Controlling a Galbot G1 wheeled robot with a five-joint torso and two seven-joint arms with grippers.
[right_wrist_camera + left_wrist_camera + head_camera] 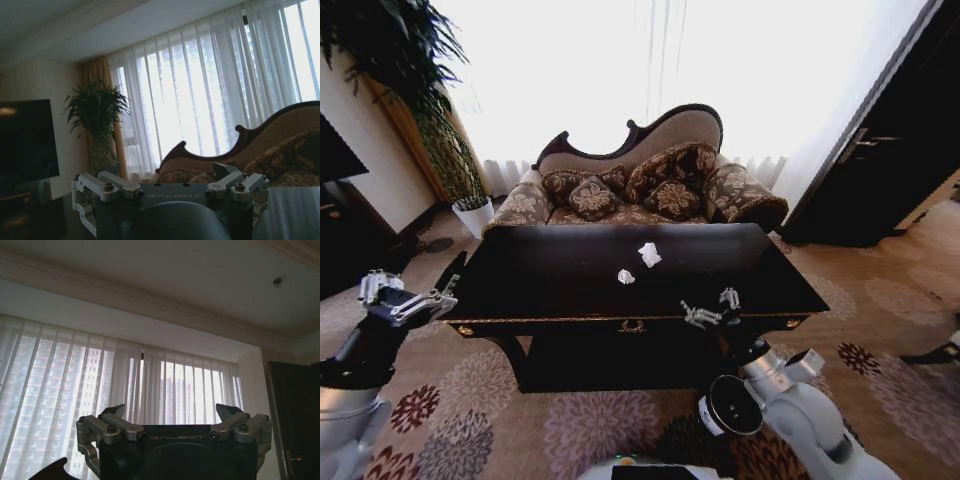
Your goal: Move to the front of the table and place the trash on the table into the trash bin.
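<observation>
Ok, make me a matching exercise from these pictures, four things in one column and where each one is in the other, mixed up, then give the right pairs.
Things:
1. paper wads
2. sofa
3. left gripper
4. right gripper

Places:
A. behind the table, by the curtained window
B. over the table's front edge, right of the gold emblem
C. off the table's left end, held up in the air
D. on the tabletop, near its middle

Pairs: 1-D, 2-A, 3-C, 4-B
</observation>
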